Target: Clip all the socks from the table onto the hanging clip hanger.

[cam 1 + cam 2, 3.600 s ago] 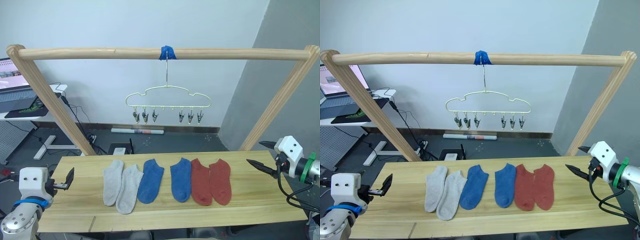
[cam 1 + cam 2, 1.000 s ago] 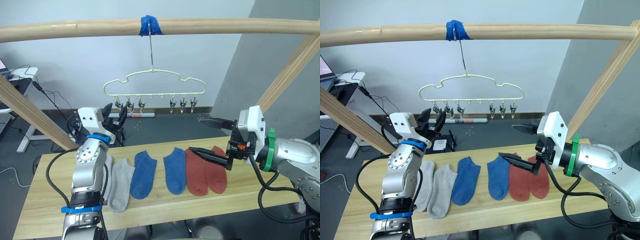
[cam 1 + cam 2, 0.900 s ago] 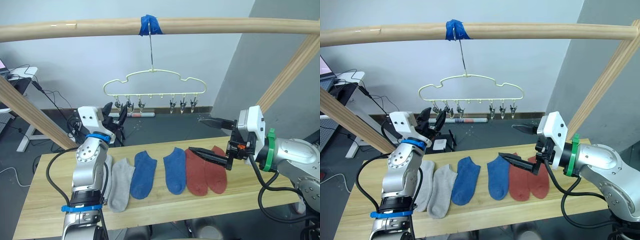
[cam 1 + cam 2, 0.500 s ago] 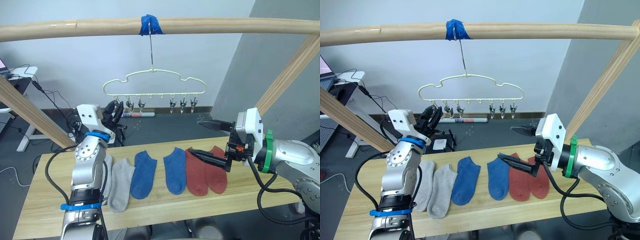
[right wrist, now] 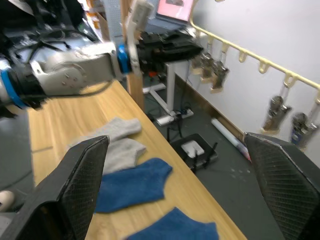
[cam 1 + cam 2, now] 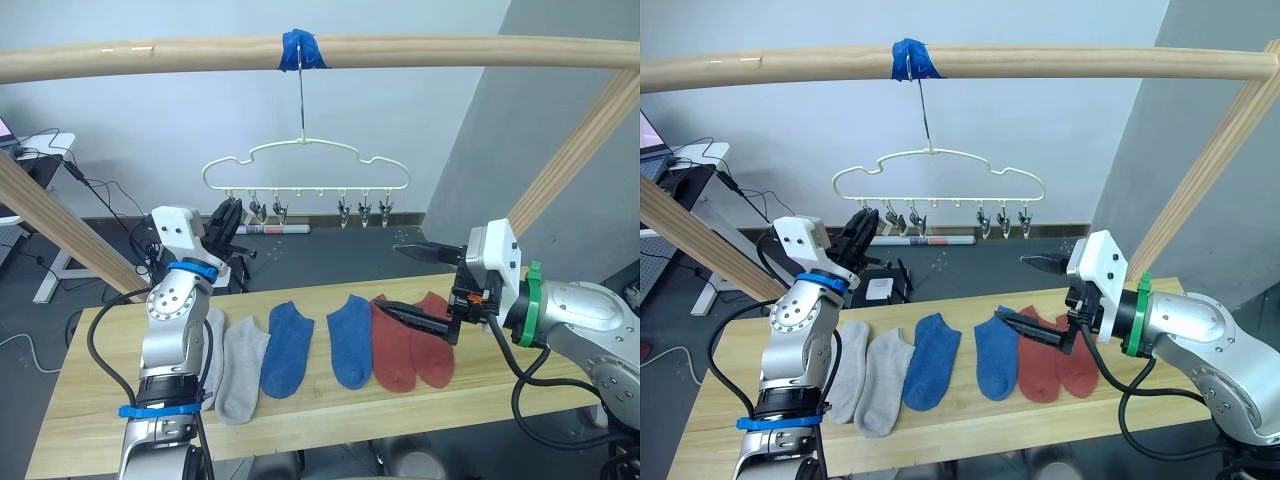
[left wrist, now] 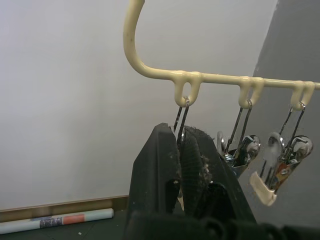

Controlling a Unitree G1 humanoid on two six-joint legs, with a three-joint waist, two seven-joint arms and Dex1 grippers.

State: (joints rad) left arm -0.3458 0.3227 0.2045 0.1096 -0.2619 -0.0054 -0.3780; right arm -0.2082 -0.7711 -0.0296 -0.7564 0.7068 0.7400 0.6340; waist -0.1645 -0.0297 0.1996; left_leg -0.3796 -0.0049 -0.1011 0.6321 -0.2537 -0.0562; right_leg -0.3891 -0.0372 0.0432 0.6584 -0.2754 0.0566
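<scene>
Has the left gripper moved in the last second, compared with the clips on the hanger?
Yes. The left gripper has closed in on the end clip of the clip hanger, its fingers now shut around it.

socks (image 6: 330, 343): soft matt knit cloth | table (image 6: 90, 410): pale wood planks, visible grain, matt | clip hanger (image 6: 305, 172): smooth pale-yellow coating, slight gloss; clips shiny metal | pole (image 6: 450, 50): smooth bare wood, blue tape | left gripper (image 7: 181, 150) fingers: matt black, rough-textured pads
</scene>
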